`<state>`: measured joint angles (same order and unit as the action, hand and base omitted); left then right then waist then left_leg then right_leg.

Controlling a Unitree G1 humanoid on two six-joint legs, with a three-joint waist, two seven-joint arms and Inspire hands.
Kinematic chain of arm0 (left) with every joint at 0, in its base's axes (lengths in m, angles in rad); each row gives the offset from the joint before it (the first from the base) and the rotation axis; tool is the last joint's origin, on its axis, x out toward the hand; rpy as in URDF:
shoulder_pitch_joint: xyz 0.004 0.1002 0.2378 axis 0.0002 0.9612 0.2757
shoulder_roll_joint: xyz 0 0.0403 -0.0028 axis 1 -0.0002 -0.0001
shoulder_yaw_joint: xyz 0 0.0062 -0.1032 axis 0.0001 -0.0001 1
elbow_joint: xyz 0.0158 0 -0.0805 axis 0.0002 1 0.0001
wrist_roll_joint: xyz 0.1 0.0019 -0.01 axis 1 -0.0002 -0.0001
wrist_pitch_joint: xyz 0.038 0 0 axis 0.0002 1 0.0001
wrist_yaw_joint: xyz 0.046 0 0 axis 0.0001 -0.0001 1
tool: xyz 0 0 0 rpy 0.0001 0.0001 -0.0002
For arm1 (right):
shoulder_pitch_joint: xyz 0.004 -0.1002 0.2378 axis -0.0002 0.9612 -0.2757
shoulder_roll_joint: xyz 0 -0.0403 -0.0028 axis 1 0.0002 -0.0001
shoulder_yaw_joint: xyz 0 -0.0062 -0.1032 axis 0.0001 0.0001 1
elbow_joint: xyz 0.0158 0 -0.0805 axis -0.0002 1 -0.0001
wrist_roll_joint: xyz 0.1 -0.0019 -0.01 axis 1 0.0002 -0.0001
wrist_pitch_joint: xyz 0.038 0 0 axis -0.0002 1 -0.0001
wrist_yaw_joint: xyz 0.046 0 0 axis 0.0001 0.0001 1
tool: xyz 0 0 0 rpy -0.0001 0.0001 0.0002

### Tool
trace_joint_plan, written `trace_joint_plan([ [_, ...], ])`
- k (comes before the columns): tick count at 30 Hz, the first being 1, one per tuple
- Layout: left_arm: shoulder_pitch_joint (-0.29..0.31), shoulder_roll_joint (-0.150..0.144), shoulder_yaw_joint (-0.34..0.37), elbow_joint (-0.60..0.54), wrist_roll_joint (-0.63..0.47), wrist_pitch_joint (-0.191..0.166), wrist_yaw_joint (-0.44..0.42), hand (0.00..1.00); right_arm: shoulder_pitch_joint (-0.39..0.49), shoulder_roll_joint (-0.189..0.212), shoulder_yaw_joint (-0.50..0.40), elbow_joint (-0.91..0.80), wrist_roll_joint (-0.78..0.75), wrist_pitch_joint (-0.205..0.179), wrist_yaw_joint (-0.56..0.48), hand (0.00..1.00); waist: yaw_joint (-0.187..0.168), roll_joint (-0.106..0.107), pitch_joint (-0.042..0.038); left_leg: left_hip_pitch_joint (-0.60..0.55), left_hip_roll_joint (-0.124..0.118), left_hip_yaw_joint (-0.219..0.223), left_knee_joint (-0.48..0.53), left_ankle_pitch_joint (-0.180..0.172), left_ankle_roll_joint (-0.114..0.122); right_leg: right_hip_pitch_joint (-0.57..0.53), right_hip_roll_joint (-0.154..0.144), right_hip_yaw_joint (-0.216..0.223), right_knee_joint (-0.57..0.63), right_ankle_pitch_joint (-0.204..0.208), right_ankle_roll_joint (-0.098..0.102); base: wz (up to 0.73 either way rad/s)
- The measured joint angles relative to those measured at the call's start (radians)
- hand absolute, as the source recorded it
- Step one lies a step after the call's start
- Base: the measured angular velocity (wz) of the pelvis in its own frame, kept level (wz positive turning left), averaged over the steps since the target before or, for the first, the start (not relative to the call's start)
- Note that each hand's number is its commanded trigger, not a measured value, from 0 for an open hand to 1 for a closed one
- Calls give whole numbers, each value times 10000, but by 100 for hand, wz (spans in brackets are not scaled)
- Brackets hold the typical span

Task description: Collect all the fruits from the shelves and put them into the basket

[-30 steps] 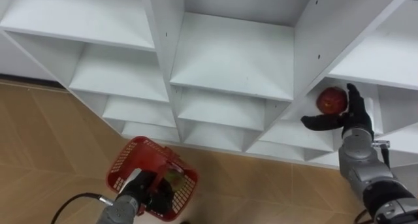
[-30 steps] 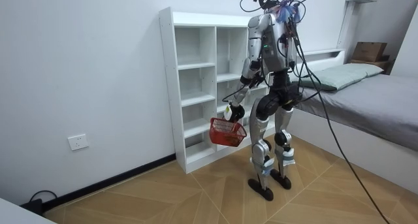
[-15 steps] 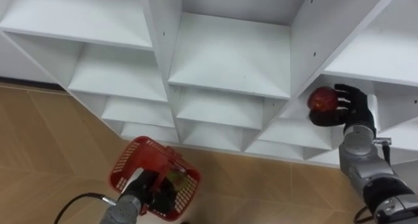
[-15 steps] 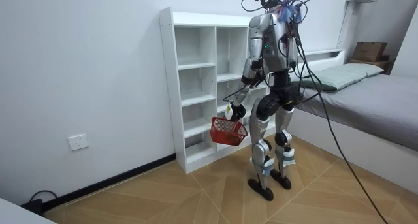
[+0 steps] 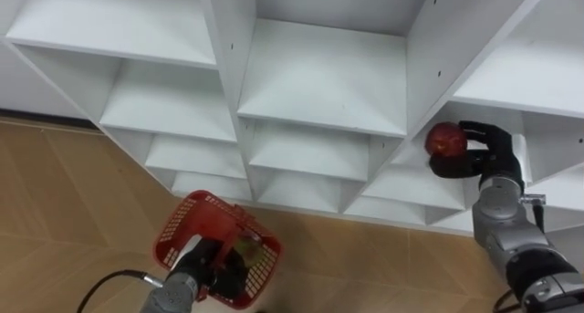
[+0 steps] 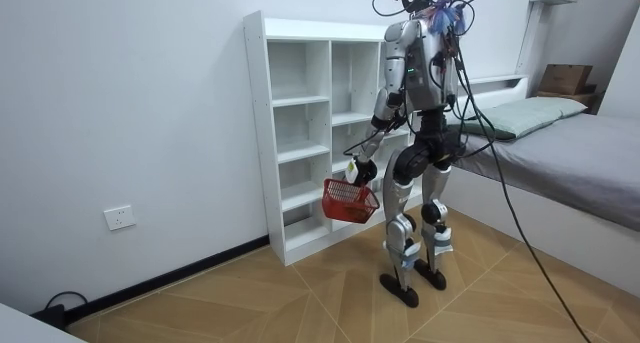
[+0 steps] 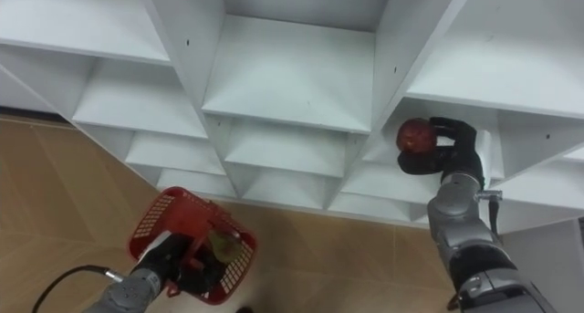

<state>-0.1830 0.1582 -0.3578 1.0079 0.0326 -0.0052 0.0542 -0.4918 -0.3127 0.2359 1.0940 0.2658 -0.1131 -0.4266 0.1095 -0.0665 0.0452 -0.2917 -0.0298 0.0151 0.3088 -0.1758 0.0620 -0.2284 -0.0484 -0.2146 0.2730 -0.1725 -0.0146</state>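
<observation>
Clamping the right hand [image 5: 491, 158] round a smooth, round red apple [image 5: 445, 140] at a white closet [image 5: 319, 76] cell's mouth; curling the left hand [image 5: 205, 266] on the handle of the red mesh basket [image 5: 173, 229] (a greenish fruit [image 5: 245, 249] lying inside). Risking a slip: glossy skin sliding from hard fingers, dropping past the basket.

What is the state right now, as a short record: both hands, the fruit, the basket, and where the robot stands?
right hand: curled round the red fruit, at the mouth of a right-column compartment
left hand: grips the red basket by its handle, low at the robot's left side
basket contents: one yellow-green fruit
closet: white open shelving
stance: upright, facing the closet, with the bed to its right
likely next step: bring the red fruit down to the red basket
</observation>
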Motion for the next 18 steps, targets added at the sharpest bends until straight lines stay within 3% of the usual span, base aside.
trace_joint_plan([
  [7, 0, -271, -2, 313, -6, 1, 3, 100, 0, 107, -3, 53, 151, 0, -10, 100, -1, 27, -21, -5, 0, -9, -19, 77, -15, 4, -6, -50, 0, 37, -54, 0],
  [18, 0, -318, 0, 358, -6, 1, 1, 100, 0, 108, -14, 217, 830, 1, -3, 100, -2, 26, -21, -24, 3, -49, -21, 141, -24, 0, -6, -99, 27, 73, -105, 0],
])
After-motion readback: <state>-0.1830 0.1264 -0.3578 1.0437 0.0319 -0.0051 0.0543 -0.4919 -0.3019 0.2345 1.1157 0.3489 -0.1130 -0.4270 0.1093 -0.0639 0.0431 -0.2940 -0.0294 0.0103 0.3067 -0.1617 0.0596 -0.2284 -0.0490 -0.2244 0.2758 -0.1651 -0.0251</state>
